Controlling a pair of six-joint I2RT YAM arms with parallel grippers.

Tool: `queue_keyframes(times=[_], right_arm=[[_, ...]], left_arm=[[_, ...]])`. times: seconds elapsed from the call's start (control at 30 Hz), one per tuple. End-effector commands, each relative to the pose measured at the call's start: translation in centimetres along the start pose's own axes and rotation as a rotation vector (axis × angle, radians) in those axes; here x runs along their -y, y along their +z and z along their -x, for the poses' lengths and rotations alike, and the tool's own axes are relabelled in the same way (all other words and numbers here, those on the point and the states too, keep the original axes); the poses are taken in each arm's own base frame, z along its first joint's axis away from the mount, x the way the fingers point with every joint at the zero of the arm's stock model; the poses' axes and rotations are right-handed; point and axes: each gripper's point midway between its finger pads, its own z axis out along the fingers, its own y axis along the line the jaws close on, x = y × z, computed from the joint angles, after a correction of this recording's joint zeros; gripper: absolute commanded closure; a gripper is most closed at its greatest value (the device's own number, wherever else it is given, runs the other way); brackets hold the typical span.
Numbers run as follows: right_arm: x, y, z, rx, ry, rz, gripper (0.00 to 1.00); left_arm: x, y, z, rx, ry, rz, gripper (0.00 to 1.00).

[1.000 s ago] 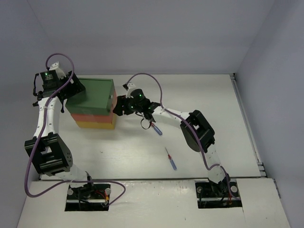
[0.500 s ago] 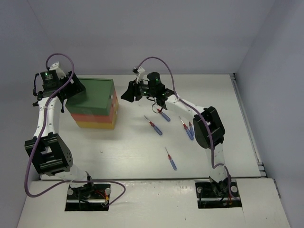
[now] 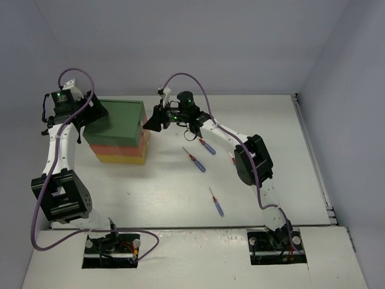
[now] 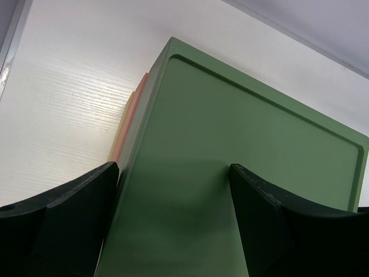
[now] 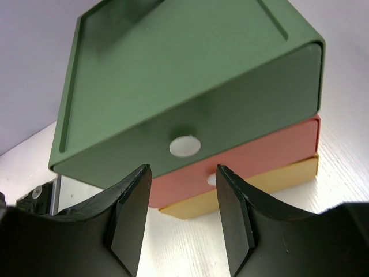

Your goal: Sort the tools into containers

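The containers are one small cabinet: green top drawer [image 3: 117, 117], orange-red middle [image 3: 141, 139], yellow bottom [image 3: 123, 158]. My left gripper [image 3: 96, 114] is open and rests over the green top [image 4: 242, 133] at its far left corner, fingers [image 4: 57, 213] straddling the edge. My right gripper [image 3: 150, 123] is open and empty, just in front of the drawer fronts. In the right wrist view the green drawer's white knob [image 5: 185, 146] sits above the gap between its fingers [image 5: 130, 213]. Blue-and-red screwdrivers lie on the table [image 3: 207, 146], [image 3: 194, 160], [image 3: 216, 201]. No pliers or knives show.
Another screwdriver [image 3: 233, 158] is partly hidden behind the right arm's elbow. The orange-red drawer [image 5: 271, 144] and yellow drawer [image 5: 271, 173] are closed. White walls stand at the back and right of the white table [image 3: 289, 132].
My right gripper rose away from the cabinet's lower front, then swung back left to the drawer fronts. More screwdrivers came into view as the arm moved. The left arm has not moved.
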Motion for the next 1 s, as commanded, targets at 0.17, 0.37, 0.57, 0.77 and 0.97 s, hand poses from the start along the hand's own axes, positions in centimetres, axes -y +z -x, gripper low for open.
queue_keyframes(times=[0.17,0.37,0.57,0.77,0.97], right_arm=[[-3.5,1.7,5.3,0.113,-0.105,0.095,0.53],[-4.2,2.7,5.3,0.114,-0.101,0.119,0.55],[-4.2,2.8,4.7,0.100,-0.080,0.131,0.61],[-4.5,2.8,4.3,0.090,-0.077,0.144,0.64],[-4.4,2.8,3.9,0.081,-0.072,0.148,0.72]], left_arm=[[2.1,-1.1,0.4,0.013,0.004,-0.079,0.26],[2.1,-1.0,0.4,0.012,0.004,-0.076,0.26],[1.9,-0.9,0.3,0.007,0.003,-0.069,0.26],[1.8,-0.8,0.1,0.000,-0.002,-0.067,0.26],[1.8,-0.8,0.1,0.002,-0.001,-0.066,0.26]])
